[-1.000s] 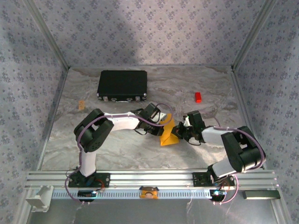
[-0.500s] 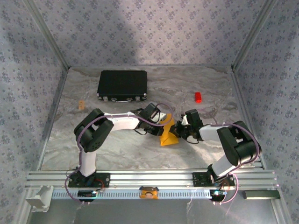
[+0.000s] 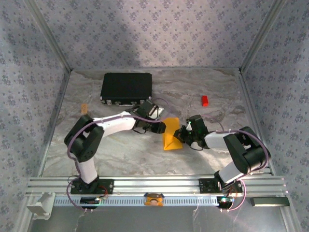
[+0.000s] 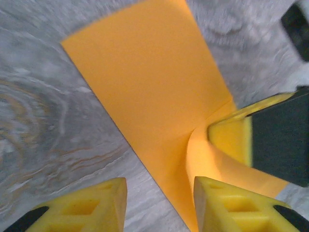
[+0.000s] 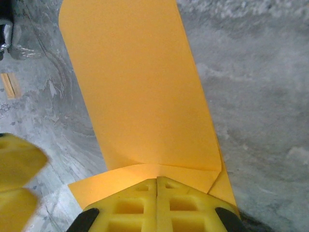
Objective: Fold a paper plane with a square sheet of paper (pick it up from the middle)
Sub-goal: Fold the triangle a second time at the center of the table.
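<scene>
Now the right gripper (image 5: 157, 186) stays pinched shut on the sheet's (image 3: 171, 137) right edge, curling it up off mid-table. Just beyond, the left gripper (image 4: 158, 186) has let go and pulled back toward the case (image 3: 126, 88), jaws apart. That leaves a one-handed hold, likely ahead of a regrip for the next crease.

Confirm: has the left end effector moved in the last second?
Yes. In the top view the left end effector has shifted left and toward the far side of the table, nearer the black case.

One orange sheet (image 3: 170, 139), one black case (image 3: 126, 88), one red block (image 3: 204, 100).
</scene>
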